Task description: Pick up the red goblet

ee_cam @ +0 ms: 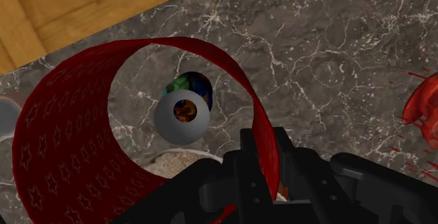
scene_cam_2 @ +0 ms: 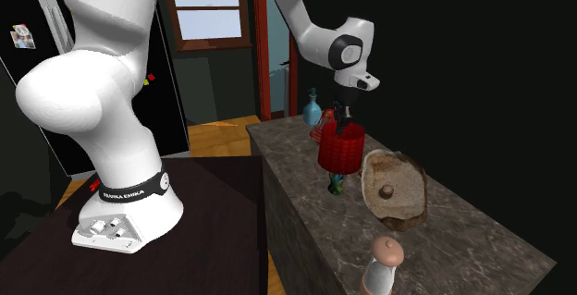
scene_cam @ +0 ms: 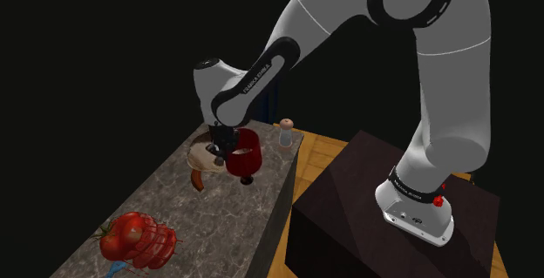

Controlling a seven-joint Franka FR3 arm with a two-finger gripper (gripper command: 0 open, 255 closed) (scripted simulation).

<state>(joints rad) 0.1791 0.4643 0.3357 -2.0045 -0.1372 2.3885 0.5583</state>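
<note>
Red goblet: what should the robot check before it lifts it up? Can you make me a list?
1. Grip: the black hand clasps the rim wall of the red star-patterned goblet, one finger inside and one outside: ok.
2. Goblet upright in both outside views: ok.
3. Goblet's foot off the grey marbled stone counter: cannot tell.
4. Room from the tan rough bowl-shaped thing close beside it: cannot tell if they touch.
5. Small grey shaker with a brown cap stands apart from the goblet: ok.

goblet (scene_cam_2: 339, 147) beside bowl (scene_cam_2: 393, 187), shaker (scene_cam_2: 383, 265) near counter (scene_cam_2: 462, 238) edge
</note>
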